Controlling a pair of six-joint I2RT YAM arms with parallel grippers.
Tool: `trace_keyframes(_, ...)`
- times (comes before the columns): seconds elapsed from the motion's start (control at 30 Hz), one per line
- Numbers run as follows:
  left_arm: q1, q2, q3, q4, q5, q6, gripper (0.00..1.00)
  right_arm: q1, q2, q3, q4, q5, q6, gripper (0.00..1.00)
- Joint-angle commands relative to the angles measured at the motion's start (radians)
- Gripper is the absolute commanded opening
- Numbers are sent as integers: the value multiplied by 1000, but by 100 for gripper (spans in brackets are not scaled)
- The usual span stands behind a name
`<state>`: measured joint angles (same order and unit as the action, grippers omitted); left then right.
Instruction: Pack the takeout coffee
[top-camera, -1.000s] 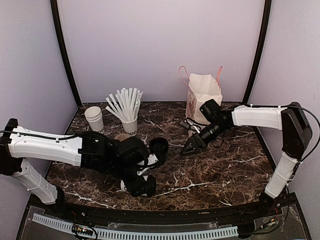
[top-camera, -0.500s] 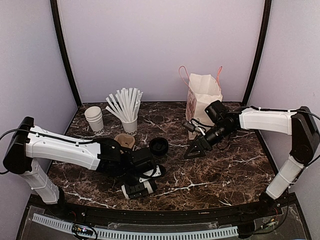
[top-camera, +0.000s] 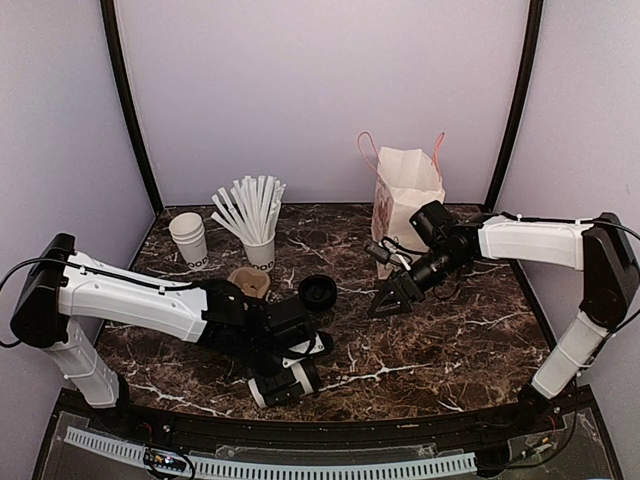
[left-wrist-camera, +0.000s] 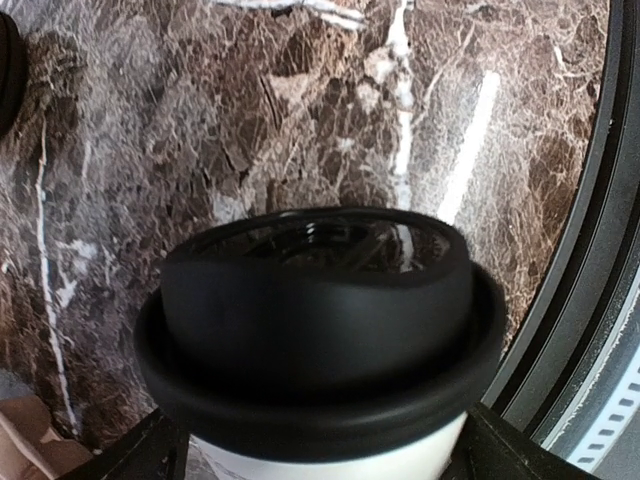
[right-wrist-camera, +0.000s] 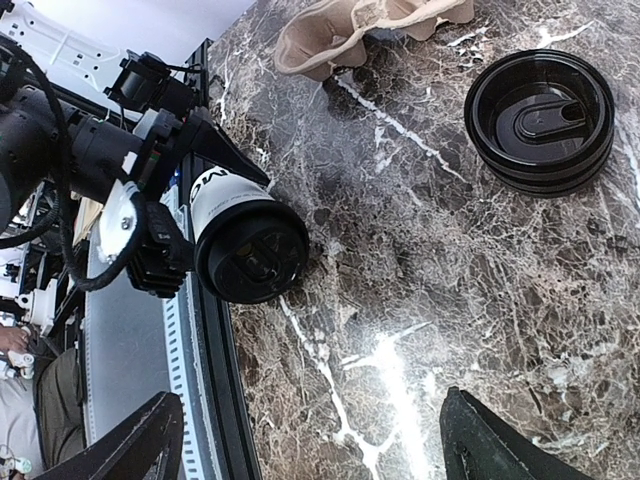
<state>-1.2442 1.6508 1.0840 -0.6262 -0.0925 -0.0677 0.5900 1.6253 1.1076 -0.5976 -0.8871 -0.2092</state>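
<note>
The takeout coffee, a white cup with a black dome lid, lies tipped on its side close to the table's front edge, lid pointing right. Its lid fills the left wrist view and faces the right wrist camera. My left gripper straddles the cup's white wall and is open, with a thin gap beside each finger. My right gripper hovers open over bare marble at centre right, nothing between its fingers. The paper bag stands upright at the back right, behind the right arm.
A loose black lid lies upside down mid-table. A brown cardboard carrier sits left of it. A cup of white straws and a lidless cup stack stand at the back left. The black front rail runs beside the cup.
The left arm moved down a little at the cup near the front edge, then its jaws widened around it. The right gripper drew back slightly to the right.
</note>
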Motion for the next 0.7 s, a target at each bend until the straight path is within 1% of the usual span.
trace_keyframes(0.0,16,-12,-31,5,30,-58,94,-1,19,12,21,-26,-9,91)
trace_keyframes(0.17,19,18,-30,11,39,-67,93,-1,21,14,21,-24,-10,91)
trace_keyframes(0.23,19,10,-31,36,41,-61,92,-1,24,13,21,-21,-11,90)
trace_keyframes(0.33,19,-2,-33,91,47,-37,86,-1,27,14,16,-21,-15,90)
trace_keyframes(0.43,19,-18,-25,135,23,-22,84,-1,22,19,7,-24,-24,89)
trace_keyframes(0.57,21,-45,-28,252,-19,22,82,-10,10,28,-16,-23,-43,89)
trace_keyframes(0.63,27,-50,-35,331,-51,38,81,-21,2,34,-27,-26,-52,89)
trace_keyframes(0.67,29,-52,-49,403,-79,44,81,-30,-2,38,-35,-30,-59,89)
